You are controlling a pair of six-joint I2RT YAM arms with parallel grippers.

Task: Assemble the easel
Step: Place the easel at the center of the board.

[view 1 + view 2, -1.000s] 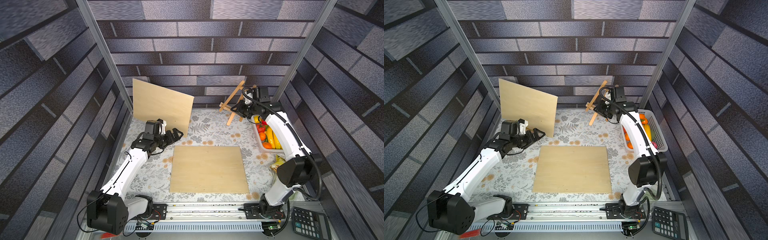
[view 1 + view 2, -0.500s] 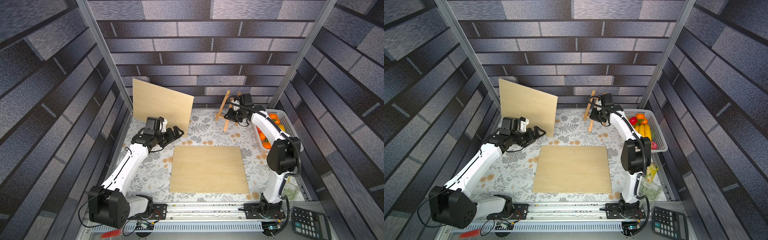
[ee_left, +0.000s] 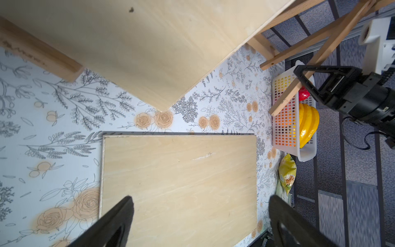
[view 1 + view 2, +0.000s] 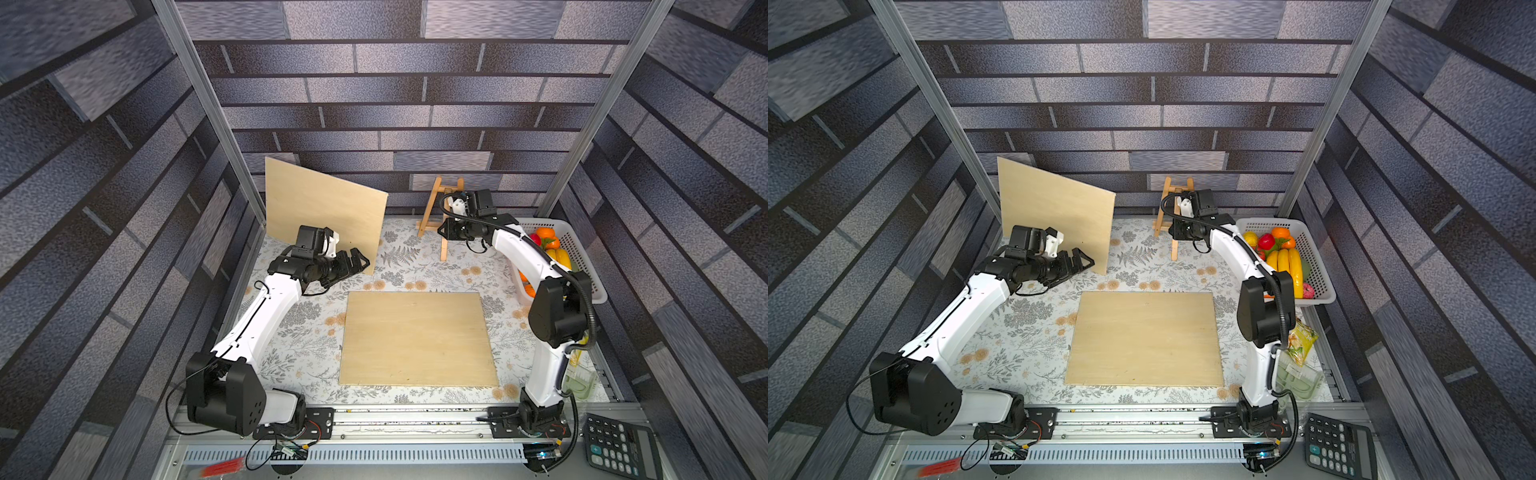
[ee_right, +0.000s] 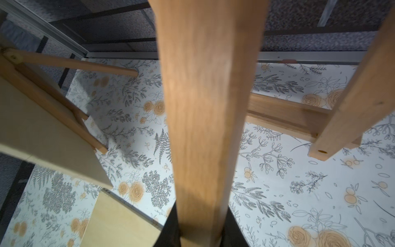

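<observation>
The table cover is white, printed with grey ferns and pale orange roses; the flat board and the upright board are pale blond plywood. The easel is honey-brown wood, the basket white with yellow, red and orange fruit, the walls a grey-violet brick pattern.

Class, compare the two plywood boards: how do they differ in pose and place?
The standing board is up on its edge at the back; the flat board lies face up mid-table. The open left claw is beside the standing board's lower corner; no claw is near the flat board. Both are pale, bare rectangles.
</observation>
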